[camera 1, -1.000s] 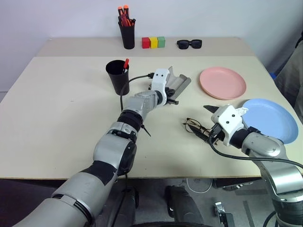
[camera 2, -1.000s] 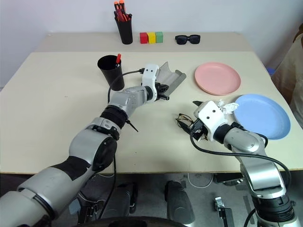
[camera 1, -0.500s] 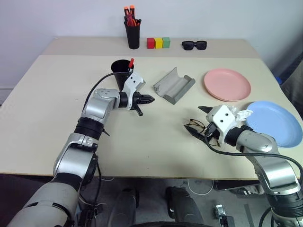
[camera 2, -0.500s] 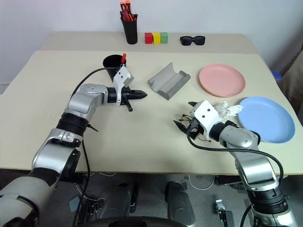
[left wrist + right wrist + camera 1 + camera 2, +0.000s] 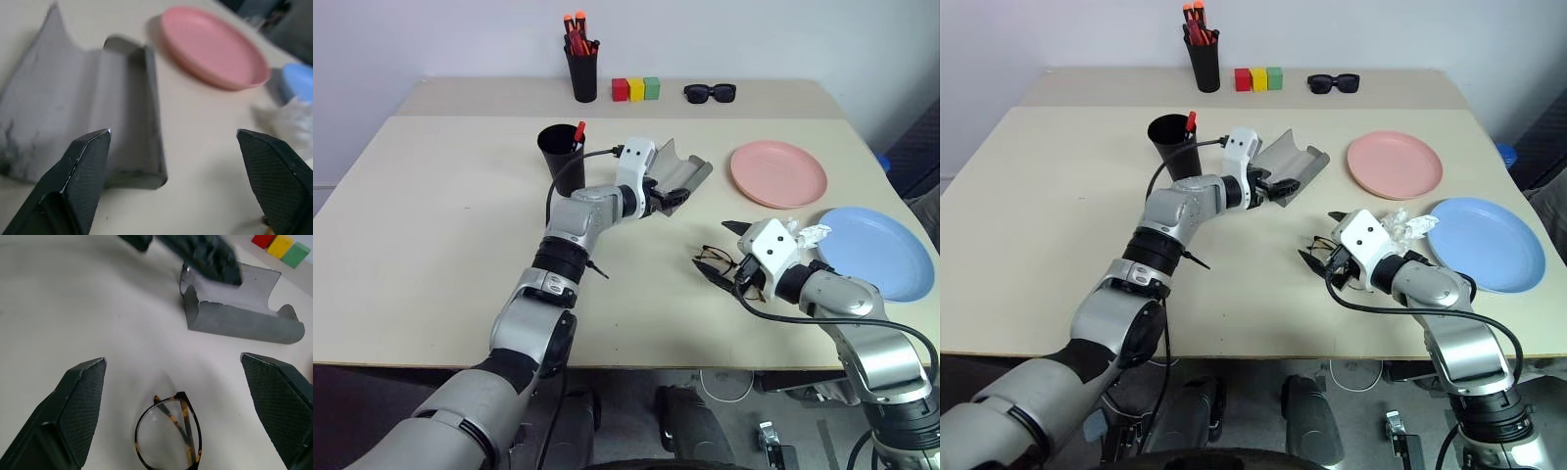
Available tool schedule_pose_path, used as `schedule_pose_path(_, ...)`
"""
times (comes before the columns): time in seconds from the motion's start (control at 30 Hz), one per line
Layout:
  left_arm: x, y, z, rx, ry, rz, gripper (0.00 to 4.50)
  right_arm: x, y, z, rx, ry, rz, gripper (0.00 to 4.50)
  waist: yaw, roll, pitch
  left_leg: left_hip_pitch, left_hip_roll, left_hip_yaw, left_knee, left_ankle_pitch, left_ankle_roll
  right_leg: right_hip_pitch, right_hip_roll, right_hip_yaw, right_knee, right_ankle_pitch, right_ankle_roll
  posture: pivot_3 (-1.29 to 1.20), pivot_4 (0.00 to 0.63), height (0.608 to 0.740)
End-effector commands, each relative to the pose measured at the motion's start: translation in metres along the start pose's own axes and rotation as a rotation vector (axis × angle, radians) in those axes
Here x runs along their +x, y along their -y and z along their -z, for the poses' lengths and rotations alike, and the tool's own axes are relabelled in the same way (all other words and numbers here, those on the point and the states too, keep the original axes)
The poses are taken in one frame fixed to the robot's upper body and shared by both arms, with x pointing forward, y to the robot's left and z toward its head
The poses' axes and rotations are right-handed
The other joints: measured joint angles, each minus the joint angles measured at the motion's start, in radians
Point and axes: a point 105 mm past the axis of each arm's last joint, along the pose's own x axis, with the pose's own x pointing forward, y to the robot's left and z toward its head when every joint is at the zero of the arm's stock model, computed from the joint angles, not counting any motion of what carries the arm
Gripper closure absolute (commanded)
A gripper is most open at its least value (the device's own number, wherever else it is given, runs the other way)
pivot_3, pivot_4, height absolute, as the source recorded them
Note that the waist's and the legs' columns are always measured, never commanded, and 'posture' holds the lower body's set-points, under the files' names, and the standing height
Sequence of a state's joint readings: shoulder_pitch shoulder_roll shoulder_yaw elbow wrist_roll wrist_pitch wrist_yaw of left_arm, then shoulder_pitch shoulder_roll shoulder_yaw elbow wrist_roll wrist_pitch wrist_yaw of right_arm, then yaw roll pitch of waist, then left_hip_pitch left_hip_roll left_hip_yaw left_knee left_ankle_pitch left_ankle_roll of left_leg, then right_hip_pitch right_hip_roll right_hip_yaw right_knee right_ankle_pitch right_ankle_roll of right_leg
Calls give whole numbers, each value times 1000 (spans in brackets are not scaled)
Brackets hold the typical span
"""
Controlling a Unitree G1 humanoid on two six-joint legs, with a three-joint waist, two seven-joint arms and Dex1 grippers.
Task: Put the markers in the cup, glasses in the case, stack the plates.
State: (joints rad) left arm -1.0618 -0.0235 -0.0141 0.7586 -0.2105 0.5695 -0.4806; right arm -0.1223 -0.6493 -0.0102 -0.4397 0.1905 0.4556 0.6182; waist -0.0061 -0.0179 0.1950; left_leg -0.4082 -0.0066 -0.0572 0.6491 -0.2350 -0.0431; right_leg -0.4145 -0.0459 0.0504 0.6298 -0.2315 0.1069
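Near the middle of the bench (image 5: 440, 245) we see the grey case (image 5: 680, 176) lying open, with the left claw (image 5: 674, 197) released and empty just at its near end. The glasses (image 5: 715, 261) lie toward the front edge, and our right claw (image 5: 728, 253) stands wide around them without gripping. The pink plate (image 5: 778, 173) and blue plate (image 5: 876, 250) rest apart near the right edge. The cup (image 5: 557, 161) holds a red marker (image 5: 576, 133).
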Motion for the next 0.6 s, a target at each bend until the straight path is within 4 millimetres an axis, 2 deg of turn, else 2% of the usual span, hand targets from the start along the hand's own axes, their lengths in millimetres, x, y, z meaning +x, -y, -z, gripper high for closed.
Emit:
schedule_pose_path(0.03, 10, 8, -10, 58, 14, -13, 130, -7, 4, -12, -27, 36, 34, 0, -1, 0, 0, 0, 0, 0, 0, 0, 0, 0, 0, 0, 0, 0, 0, 0, 150, 740)
schedule_pose_path(0.37, 22, 18, -2, 70, -3, 24, 130, -27, 27, -3, 31, -7, 200, 0, -4, 0, 0, 0, 0, 0, 0, 0, 0, 0, 0, 0, 0, 0, 0, 0, 150, 740)
schedule_pose_path(0.47, 23, 19, -1, 70, -1, 33, 1004, -29, 31, 0, 25, -19, 230, 0, -5, 0, 0, 0, 0, 0, -1, 0, 0, 0, 0, 0, 0, 0, 0, 0, 150, 740)
schedule_pose_path(0.6, 23, 18, 2, 71, 1, 37, 3095, -30, 32, 0, 26, -18, 238, 0, -4, 0, 0, 0, 0, 0, -1, 0, 0, 0, 0, 0, 0, 0, 0, 0, 150, 740)
